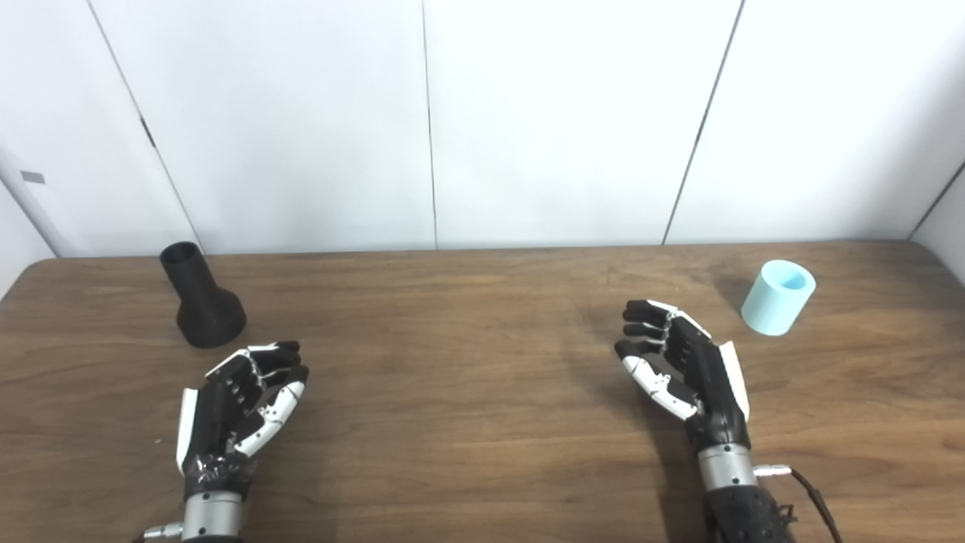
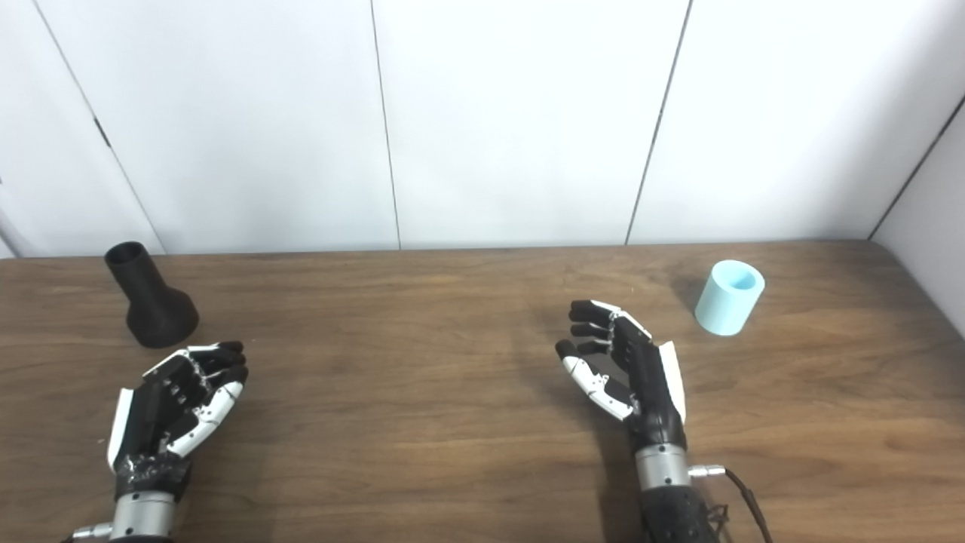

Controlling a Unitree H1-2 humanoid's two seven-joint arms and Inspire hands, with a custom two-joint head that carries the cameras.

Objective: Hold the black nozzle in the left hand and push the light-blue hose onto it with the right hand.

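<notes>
Dark wood-grain table (image 1: 467, 392) against white wall panels, black nozzle (image 1: 200, 299) standing wide end down near far-left edge, light-blue hose (image 1: 779, 296) section standing on end, tilted, near far-right edge, well apart from nozzle.

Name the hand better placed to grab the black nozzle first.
Left. The left hand, open, sits just in front of the black nozzle; the right hand is far across the table, near the light-blue hose.
</notes>
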